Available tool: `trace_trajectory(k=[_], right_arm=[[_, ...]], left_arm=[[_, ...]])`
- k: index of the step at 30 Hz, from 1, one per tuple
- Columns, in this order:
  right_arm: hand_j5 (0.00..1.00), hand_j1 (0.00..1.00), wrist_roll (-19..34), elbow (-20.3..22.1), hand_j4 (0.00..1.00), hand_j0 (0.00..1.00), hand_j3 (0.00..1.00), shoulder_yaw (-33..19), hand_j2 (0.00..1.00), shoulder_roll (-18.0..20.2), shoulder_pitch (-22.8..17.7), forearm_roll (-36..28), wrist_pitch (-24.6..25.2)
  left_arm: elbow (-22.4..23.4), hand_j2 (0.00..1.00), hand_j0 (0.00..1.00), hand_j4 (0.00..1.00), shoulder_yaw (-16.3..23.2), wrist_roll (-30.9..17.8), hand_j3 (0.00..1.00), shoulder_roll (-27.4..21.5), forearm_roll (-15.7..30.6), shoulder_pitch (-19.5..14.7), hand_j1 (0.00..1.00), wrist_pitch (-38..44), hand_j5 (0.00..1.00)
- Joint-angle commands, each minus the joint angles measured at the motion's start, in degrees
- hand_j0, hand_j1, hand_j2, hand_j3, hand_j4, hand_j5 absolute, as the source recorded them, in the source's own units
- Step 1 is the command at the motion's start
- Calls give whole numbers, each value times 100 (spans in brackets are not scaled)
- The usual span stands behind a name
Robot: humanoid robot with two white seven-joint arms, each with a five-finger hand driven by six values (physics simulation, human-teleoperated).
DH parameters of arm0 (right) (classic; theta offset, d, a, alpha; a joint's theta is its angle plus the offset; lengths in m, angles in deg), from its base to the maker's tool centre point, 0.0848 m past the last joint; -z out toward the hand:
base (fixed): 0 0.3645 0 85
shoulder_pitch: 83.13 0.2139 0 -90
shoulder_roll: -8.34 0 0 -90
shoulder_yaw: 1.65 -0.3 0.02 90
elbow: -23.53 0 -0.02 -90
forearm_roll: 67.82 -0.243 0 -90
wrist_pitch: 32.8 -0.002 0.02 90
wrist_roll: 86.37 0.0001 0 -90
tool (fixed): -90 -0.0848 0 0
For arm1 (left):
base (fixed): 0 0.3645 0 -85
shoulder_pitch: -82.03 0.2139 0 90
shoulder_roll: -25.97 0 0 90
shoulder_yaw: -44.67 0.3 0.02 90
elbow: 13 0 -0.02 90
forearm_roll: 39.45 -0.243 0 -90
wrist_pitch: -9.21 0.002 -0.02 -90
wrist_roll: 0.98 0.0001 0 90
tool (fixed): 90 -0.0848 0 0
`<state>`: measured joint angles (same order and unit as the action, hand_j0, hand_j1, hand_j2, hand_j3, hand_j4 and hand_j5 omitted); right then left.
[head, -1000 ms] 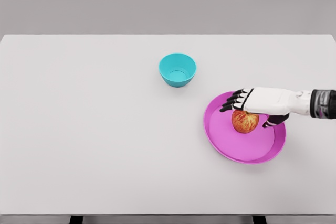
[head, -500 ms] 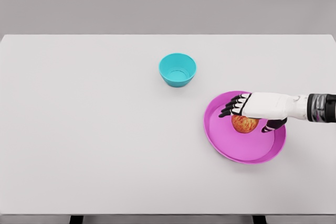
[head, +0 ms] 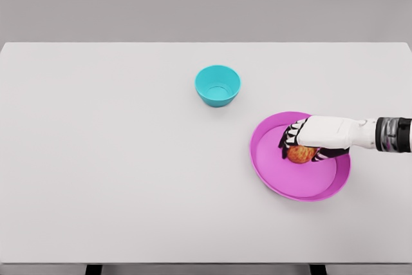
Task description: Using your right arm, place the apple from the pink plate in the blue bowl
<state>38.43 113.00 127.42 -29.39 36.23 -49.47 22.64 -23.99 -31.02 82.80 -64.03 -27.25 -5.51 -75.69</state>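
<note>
The right hand (head: 309, 138) is clamped over the apple (head: 300, 154), which sits on the pink plate (head: 277, 178) right of the blue bowl (head: 217, 85), fingers wrapped down for lifting.

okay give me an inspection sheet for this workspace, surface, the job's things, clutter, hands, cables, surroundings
Surface: white table, flat, its near edge in view.
Job's things: apple on the pink plate, mostly hidden under the hand; blue bowl upright, standing apart from the plate and farther from the robot, nothing seen inside.
Clutter: nothing seen.
Hands: right hand reaches in from the right edge, its fingers curled over the apple; the apple looks not yet lifted. Left hand not in view.
Cables: nothing seen.
Surroundings: plain grey wall behind the table; dark table legs at the bottom edge.
</note>
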Motion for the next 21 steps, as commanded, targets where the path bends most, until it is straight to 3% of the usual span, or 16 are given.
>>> trace_trajectory(k=[1,15,21], right_arm=[[49,49,20,9,49,49,49,22,49,3,9,81,-44],[46,46,20,-53,46,46,46,-31,46,-59,351,81,-44],[46,46,20,-404,46,46,46,-31,46,-269,703,81,-44]], left_arm=[[0,100,100,100,1,-1,100,0,2,9,100,0,100],[0,100,100,100,1,-1,100,0,2,9,100,0,100],[0,100,100,100,1,-1,100,0,2,9,100,0,100]])
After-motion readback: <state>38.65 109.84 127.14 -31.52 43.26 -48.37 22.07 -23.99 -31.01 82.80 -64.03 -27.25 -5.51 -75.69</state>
